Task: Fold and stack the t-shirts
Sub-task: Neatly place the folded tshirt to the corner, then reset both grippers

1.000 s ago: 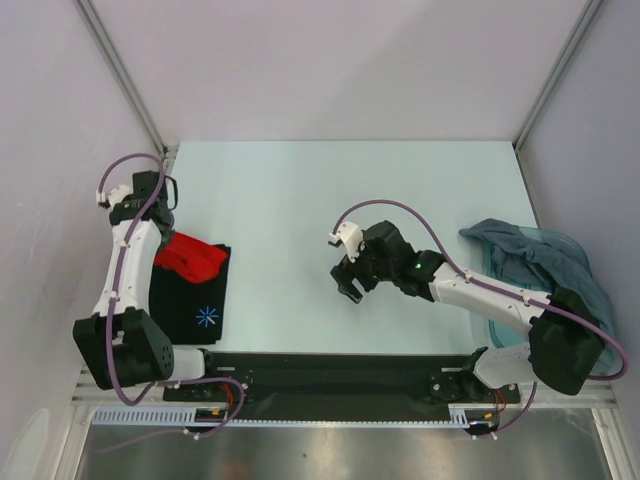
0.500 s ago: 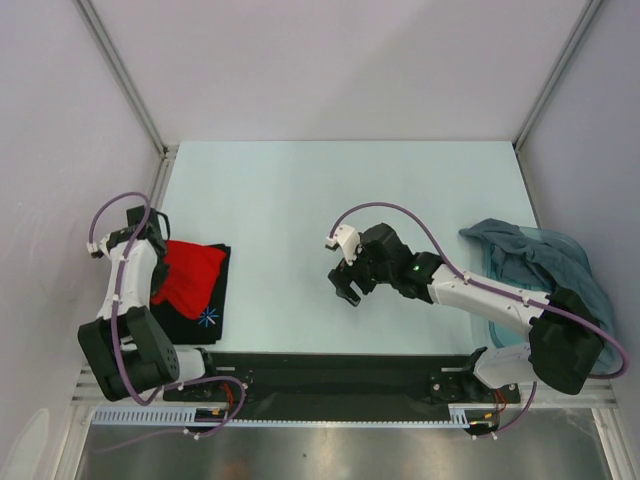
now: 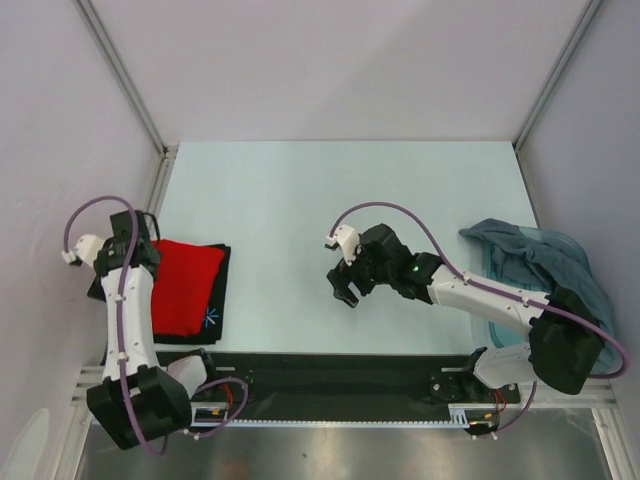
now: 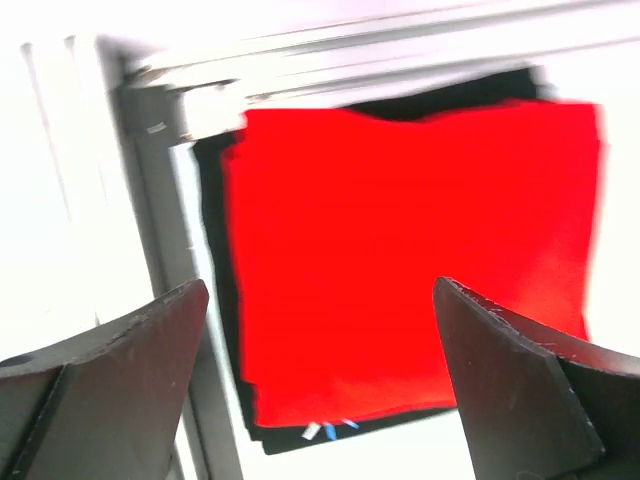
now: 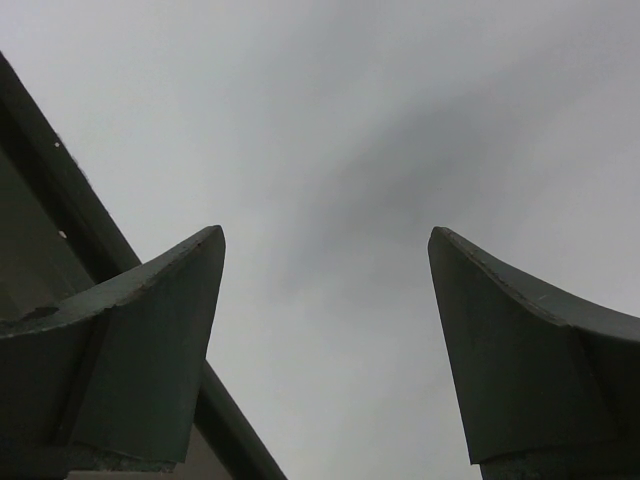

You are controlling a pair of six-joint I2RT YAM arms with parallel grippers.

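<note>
A folded bright red t-shirt (image 3: 187, 285) (image 4: 400, 260) lies flat on a folded black t-shirt (image 3: 220, 300) (image 4: 214, 300) at the table's near left. The tips of the black shirt's blue-white starburst print (image 3: 210, 318) (image 4: 330, 430) peek out past the red edge. My left gripper (image 3: 138, 256) (image 4: 320, 290) hovers at the stack's left side, open wide and holding nothing. Near the middle of the table my right gripper (image 3: 346, 291) (image 5: 325, 235) is open and empty. A crumpled heap of teal-grey t-shirts (image 3: 535, 260) lies at the right edge.
A clear bin (image 3: 578, 246) holds part of the teal-grey heap. A metal frame rail (image 3: 158, 175) (image 4: 150, 250) runs along the table's left edge, close to the stack. The black base plate (image 3: 330, 375) spans the near edge. White walls enclose three sides.
My left gripper opened and let go of the red t-shirt, which now lies spread flat on the black one. The left arm drew back left and toward the near edge. The right arm barely moved.
</note>
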